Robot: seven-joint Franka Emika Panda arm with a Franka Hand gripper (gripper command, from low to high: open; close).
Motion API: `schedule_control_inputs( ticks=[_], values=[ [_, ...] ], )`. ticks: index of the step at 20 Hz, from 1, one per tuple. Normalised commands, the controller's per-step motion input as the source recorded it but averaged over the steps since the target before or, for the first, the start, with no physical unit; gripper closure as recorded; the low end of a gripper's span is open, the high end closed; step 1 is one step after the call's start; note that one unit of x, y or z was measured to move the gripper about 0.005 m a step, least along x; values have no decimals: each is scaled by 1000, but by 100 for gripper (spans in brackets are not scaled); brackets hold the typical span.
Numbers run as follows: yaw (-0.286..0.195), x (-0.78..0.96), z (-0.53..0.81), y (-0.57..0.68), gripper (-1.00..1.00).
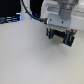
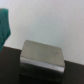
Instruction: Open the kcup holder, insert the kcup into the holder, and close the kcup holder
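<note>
In the exterior view the gripper [image 1: 60,38] was seen hanging just above the pale table [image 1: 30,60], towards the exterior view's right. Its two dark fingers [image 1: 50,34] were set wide apart, and nothing could be made out between them (the picture was very blurred). A dark shape [image 1: 8,19] with a touch of blue was seen at the far edge of the table on the exterior view's left, well apart from the gripper. It was too smeared to be named as the kcup holder.

In the wrist view a grey block [image 2: 42,56] with a dull metallic sheen and squared corners was shown lying on the white surface, with a dark area [image 2: 9,67] just beside it. A teal shape [image 2: 4,22] was cut off by the picture's edge, apart from the block. Whether it was the kcup's green top could not be told, so neither task thing could be placed with certainty.
</note>
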Motion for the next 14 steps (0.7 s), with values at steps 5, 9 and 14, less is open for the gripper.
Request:
schedule_control_inputs(
  ticks=[5,9,14],
  values=[
    [226,-25,-176,219,-100],
    [205,-168,-89,325,-100],
    [153,-204,25,492,-100]
  ],
)
